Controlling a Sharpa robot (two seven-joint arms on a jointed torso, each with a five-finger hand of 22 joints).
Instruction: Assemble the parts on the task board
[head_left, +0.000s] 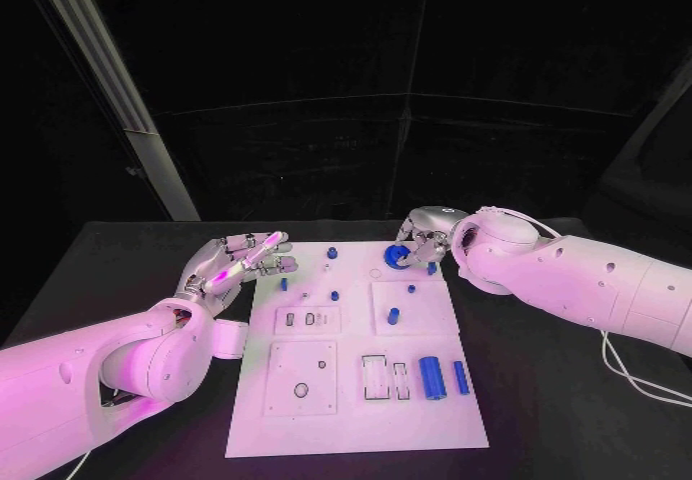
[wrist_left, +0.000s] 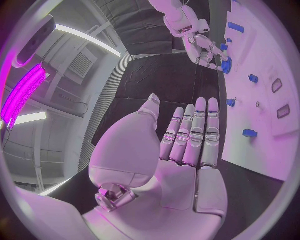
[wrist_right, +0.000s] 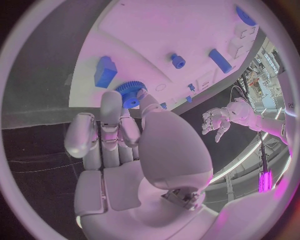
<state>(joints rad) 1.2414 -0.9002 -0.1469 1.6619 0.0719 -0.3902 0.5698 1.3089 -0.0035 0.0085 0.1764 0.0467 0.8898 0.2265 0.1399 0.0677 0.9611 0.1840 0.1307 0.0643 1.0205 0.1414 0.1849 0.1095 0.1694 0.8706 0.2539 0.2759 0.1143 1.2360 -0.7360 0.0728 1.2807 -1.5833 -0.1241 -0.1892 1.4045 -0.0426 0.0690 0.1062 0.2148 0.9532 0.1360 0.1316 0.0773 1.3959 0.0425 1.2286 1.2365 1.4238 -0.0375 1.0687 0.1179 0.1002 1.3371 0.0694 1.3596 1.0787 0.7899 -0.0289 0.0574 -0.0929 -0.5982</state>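
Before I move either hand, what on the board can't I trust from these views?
- Blue gear: in the head view the right hand hides how it is held; in the right wrist view its fingers cover part of it.
- Small blue parts at the task board's far end: too small to identify.
- Left hand: its wrist view cuts off most of the board.

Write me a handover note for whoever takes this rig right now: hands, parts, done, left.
Left hand: open, fingers straight, holding nothing, at the task board's far left corner.
Right hand: fingers on the blue gear at the board's far edge; firm grip not certain.
Parts: small blue pegs stand on the far half; two blue cylinders lie near the right edge.
Done: cannot tell.
Left: gear to be seated, cylinders still loose, slots in the near plates open.
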